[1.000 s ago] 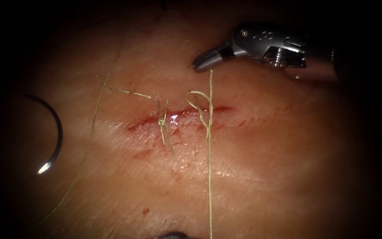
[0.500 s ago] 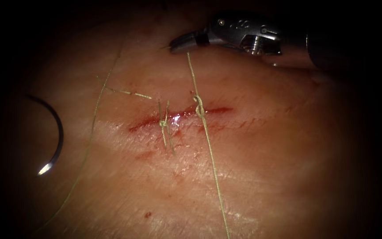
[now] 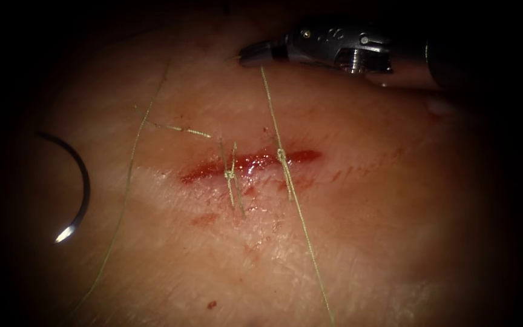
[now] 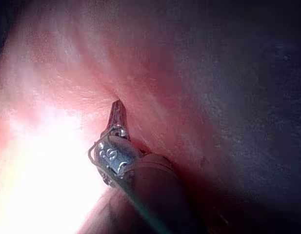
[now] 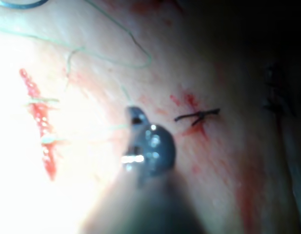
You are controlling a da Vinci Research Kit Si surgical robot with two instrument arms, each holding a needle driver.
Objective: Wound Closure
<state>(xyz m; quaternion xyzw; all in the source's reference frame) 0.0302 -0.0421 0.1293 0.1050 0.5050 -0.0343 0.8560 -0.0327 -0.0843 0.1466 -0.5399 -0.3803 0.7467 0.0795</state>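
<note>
The right arm's steel needle driver [image 3: 250, 54] sits at 12 o'clock of the pale pink pork tissue [image 3: 364, 242], its jaws closed on the end of the thin olive-green thread [image 3: 298, 206]. From there the thread runs straight down across the red, fluid-filled horizontal cut [image 3: 249, 162] and off the field at 6 o'clock. Over the last second the loose loop on this strand has drawn down into a small tight knot [image 3: 282, 156] lying on the cut, while the right tool has moved up and to the left; the step in hand is tightening that throw.

The dark curved steel needle [image 3: 78, 194] lies free on the tissue surface at 9 o'clock, well apart from the cut on its left side, not in the tissue and held by neither tool. An earlier finished stitch [image 3: 230, 174] with cut ends lies just left of the knot.

In its own wrist view the left arm's tool [image 4: 117, 109] points its tip at the tissue; whether it grips anything cannot be determined.

To tighten well, keep the two strands pulling opposite each other and in line across the cut, so the knot seats flat. Apply tension gradually; judged from the gaping edges, excess pull risks tearing the tissue.
</note>
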